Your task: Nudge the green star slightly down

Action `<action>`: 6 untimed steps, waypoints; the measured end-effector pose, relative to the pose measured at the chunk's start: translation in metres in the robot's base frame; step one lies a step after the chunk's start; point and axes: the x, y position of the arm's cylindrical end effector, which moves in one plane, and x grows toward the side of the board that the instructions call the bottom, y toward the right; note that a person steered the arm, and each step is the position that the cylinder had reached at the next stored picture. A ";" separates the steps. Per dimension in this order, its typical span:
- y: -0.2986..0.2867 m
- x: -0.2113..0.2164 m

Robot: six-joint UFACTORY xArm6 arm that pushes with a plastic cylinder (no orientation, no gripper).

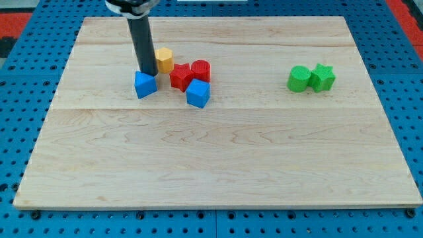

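Position: my tip [148, 73] stands at the view's upper left of the surface [218, 165], touching or just beside the upper edge of a blue block [145, 84]. A yellow block [164, 59] sits at about 1 o'clock from the tip. A red star-like block [180, 77] and a red cylinder [201, 70] lie at 3 o'clock, and a second blue block [197, 93] at about 4 o'clock.

Pincer: none is fitted. The arm ends in a plain rod, so there is no open or closed state to report.

Task item: the green star [323, 77] lies well apart at the view's right, roughly 3 o'clock from the tip. It touches a second green block [299, 79] on its left, whose shape cannot be made out.

Status: the nudge is judged not yet begun.

Risks:
- A straight path toward 3 o'clock would plough through the red and yellow cluster and scatter it.
- Contact must come from the star's 12 o'clock side. An off-centre push would likely rotate the star or send it sideways.
- The adjoining green block may be dragged along.
- Too long a stroke would exceed "slightly".
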 end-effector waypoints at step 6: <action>0.041 -0.105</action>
